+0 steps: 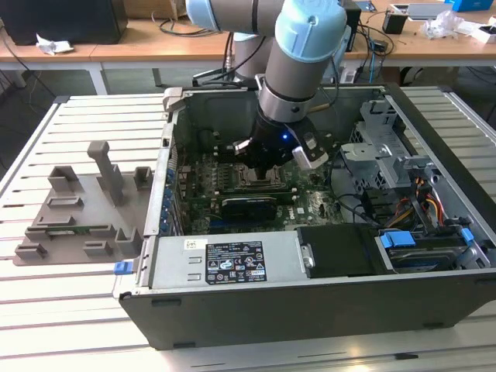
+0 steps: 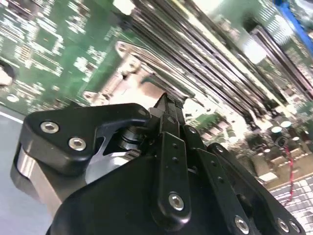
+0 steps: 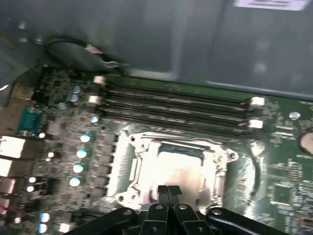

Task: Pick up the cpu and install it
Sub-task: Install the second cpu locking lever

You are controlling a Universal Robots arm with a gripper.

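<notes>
My gripper (image 1: 269, 164) hangs low inside the open computer case, right over the silvery socket frame (image 3: 134, 161) on the green motherboard (image 1: 209, 209). Both wrist views show the two black fingertips (image 3: 167, 192) pressed together with nothing visible between them, so the gripper (image 2: 167, 104) is shut. Inside the frame lies a flat, pale silvery square that looks like the cpu (image 3: 178, 169), just beyond the fingertips. In the second wrist view the cpu (image 2: 146, 91) shows as a pale patch behind the finger tips.
Memory slots (image 3: 176, 105) run alongside the socket. The case walls (image 1: 167, 178), a power supply (image 1: 225, 260), a drive cage (image 1: 387, 147) and cables (image 1: 422, 201) crowd the arm. A grey plastic tray (image 1: 77, 209) with raised blocks lies on the slatted table at the exterior view's left.
</notes>
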